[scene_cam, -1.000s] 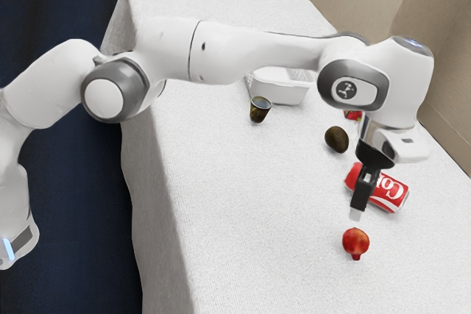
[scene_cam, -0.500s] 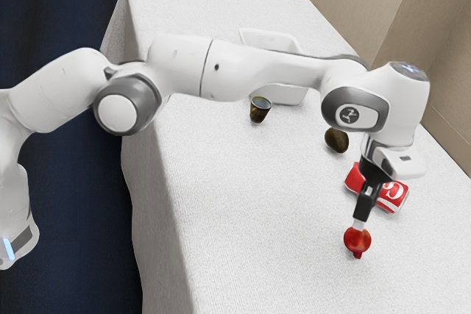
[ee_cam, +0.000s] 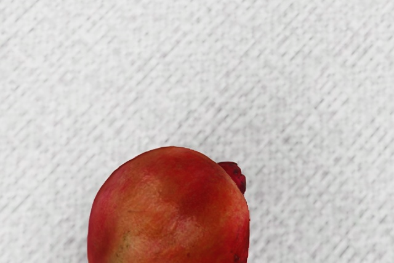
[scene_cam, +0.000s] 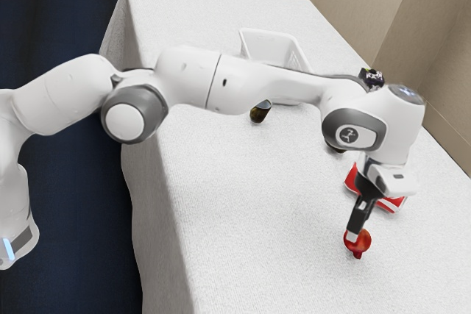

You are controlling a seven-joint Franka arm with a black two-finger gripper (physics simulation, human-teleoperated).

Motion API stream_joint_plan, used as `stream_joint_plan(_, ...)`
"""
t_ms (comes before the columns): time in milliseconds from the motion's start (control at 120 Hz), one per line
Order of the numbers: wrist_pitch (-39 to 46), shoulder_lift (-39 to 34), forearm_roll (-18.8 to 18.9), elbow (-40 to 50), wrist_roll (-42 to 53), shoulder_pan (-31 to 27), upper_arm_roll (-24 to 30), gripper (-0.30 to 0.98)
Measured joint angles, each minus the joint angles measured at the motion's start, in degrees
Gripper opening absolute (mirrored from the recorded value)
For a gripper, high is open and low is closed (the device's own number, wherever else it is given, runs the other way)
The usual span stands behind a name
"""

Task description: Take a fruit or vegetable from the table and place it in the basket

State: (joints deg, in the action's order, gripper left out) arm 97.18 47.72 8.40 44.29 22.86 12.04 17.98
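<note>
Landmark = red can point(scene_cam: 352, 176): pomegranate point(scene_cam: 361, 244) is on the table point(scene_cam: 243, 204) near it, crown end pointing away from the can, and I've got my gripper point(scene_cam: 352, 238) down at the fruit, can't tell if it's open or closed. White basket point(scene_cam: 254, 49) well apart from the can, dark cup point(scene_cam: 259, 113) between can and basket, nearer the basket.

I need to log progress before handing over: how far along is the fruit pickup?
The reach looks done: the gripper is down at the pomegranate. In hand is the grasp; I can't tell whether it holds. Left are the lift and the carry to the white basket, as the fruit appears on the table.
</note>
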Motion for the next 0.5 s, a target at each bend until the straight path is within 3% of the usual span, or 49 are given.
stream_joint_plan(500, 1.4, 2.5, -0.1, 0.4, 1.5, 0.0, -0.5, 0.69)
